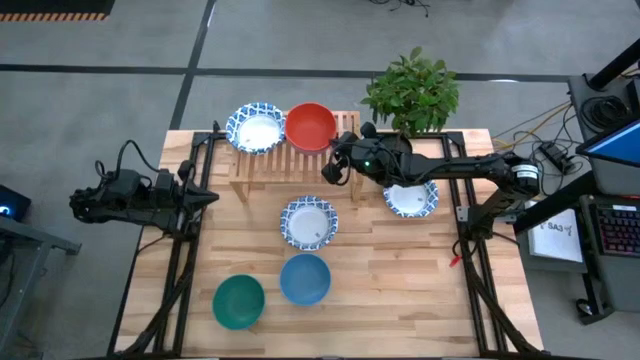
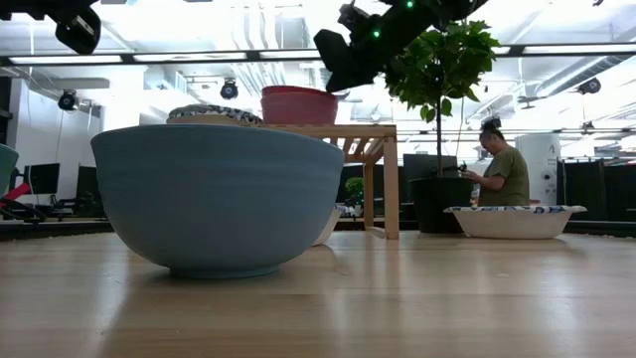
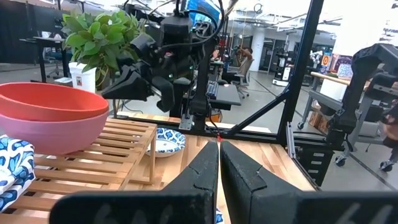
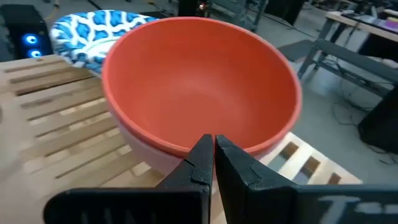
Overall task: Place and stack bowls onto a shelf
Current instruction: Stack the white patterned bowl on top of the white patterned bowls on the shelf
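Two stacks occupy the shelf (image 1: 262, 165): a red bowl (image 1: 310, 125) nested in a pink bowl (image 3: 53, 132), and beside it a white blue-rimmed bowl (image 1: 256, 127) (apparently atop another); the right gripper (image 1: 330, 170) hovers just off the red bowl, fingers pressed together, empty. Left gripper (image 1: 214, 197) waits at the table's (image 1: 400, 290) left edge, likewise closed; blue bowl (image 1: 305, 278), green bowl (image 1: 238, 301) and two patterned bowls (image 1: 309, 221) remain on the table.

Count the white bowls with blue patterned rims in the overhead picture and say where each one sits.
3: one blue-rimmed bowl on the shelf beside the red bowl, one mid-table, one partly under the right arm. Another may be stacked out of sight.
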